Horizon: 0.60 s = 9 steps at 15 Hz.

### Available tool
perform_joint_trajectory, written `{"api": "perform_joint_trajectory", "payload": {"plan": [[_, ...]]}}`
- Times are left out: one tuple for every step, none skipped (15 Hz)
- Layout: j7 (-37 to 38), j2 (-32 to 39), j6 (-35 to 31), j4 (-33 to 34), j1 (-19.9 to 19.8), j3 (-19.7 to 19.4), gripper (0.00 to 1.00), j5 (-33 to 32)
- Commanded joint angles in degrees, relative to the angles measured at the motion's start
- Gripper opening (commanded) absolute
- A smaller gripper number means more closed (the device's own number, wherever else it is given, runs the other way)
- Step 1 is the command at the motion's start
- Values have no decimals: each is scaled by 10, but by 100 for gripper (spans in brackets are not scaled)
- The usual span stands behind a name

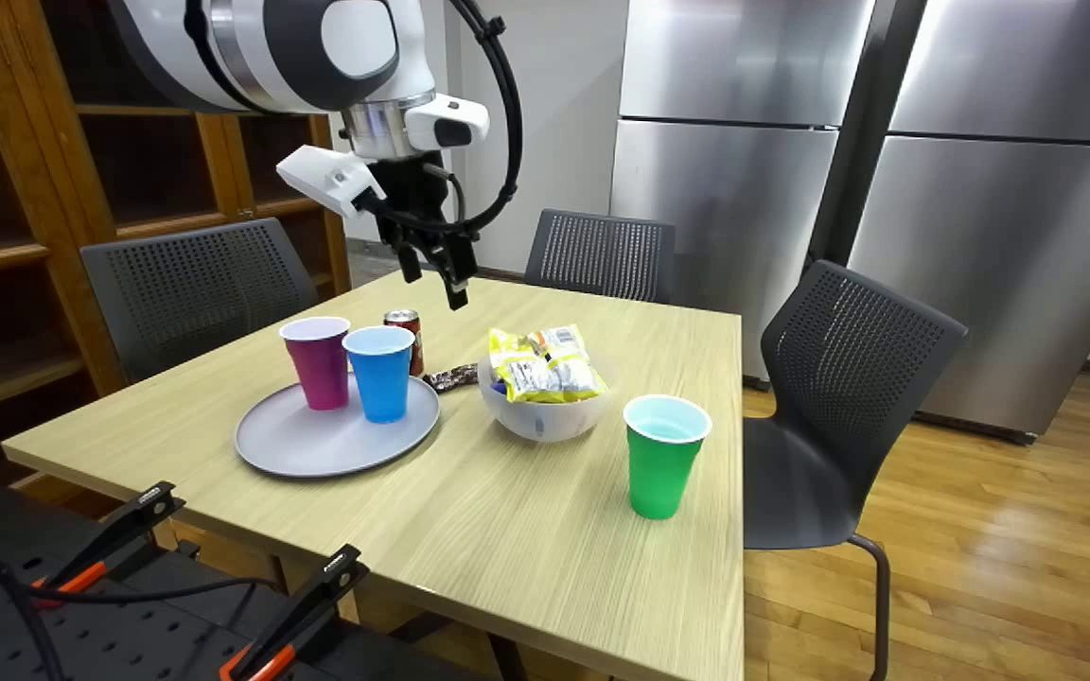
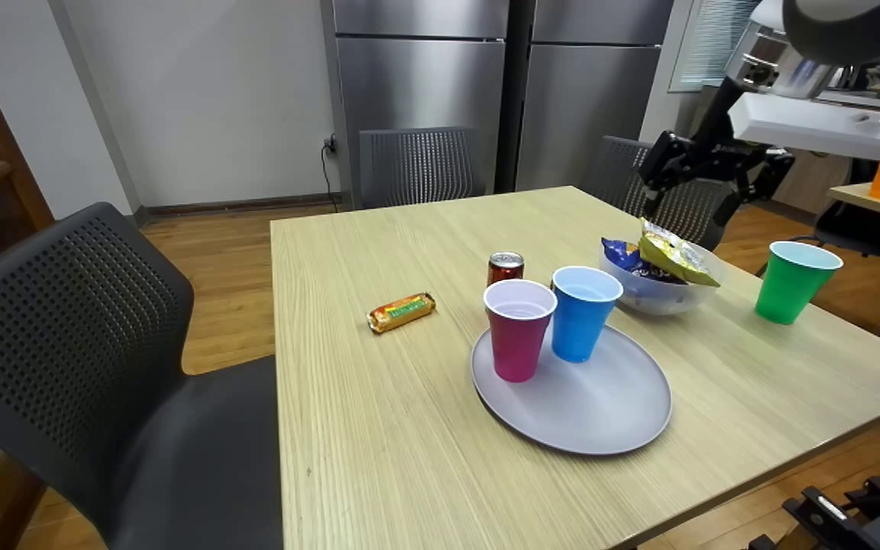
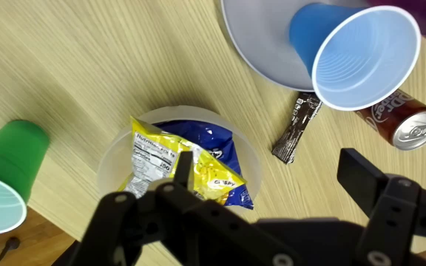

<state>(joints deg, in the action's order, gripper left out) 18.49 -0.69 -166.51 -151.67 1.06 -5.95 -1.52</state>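
My gripper [image 1: 433, 284] is open and empty, held in the air above the table. In the wrist view its fingers [image 3: 266, 164] are wide apart, one in front of the bowl, the other over bare tabletop. The translucent bowl [image 1: 545, 424] holds a yellow snack bag [image 3: 207, 166] and a blue bag [image 3: 207, 135]. A brown-wrapped bar [image 3: 296, 129] lies between the bowl and the grey plate [image 2: 600, 412]. A blue cup [image 1: 381, 378] and a purple cup [image 1: 318, 369] stand upright on the plate. A soda can [image 3: 398, 118] stands beside the plate. A gold-wrapped bar [image 2: 402, 312] lies apart on the table.
A green cup [image 1: 663, 463] stands upright near a table edge, past the bowl. Dark chairs [image 1: 829, 397] stand around the table [image 1: 526, 549]. Clamps [image 1: 299, 605] are on the robot's base near the table's edge. Steel fridges [image 1: 725, 208] stand behind.
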Motion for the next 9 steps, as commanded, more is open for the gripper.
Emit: {"api": "perform_joint_trajectory", "payload": {"plan": [[-80,-45,11,-24,-36,-8,100,52],[-94,-49,15,-23,-45,-14,100,60],[-111,-53,19,-23,-52,-21,100,70],[-120,-55,21,-22,-62,-28,100,72],[-128,-55,22,-20,-70,-36,100,72],[-134,-54,23,-19,-79,-43,100,71],[-135,-53,22,-17,-89,-50,100,68],[-140,-48,24,-14,-99,-59,100,69],[-141,-45,24,-11,-107,-66,100,70]]}}
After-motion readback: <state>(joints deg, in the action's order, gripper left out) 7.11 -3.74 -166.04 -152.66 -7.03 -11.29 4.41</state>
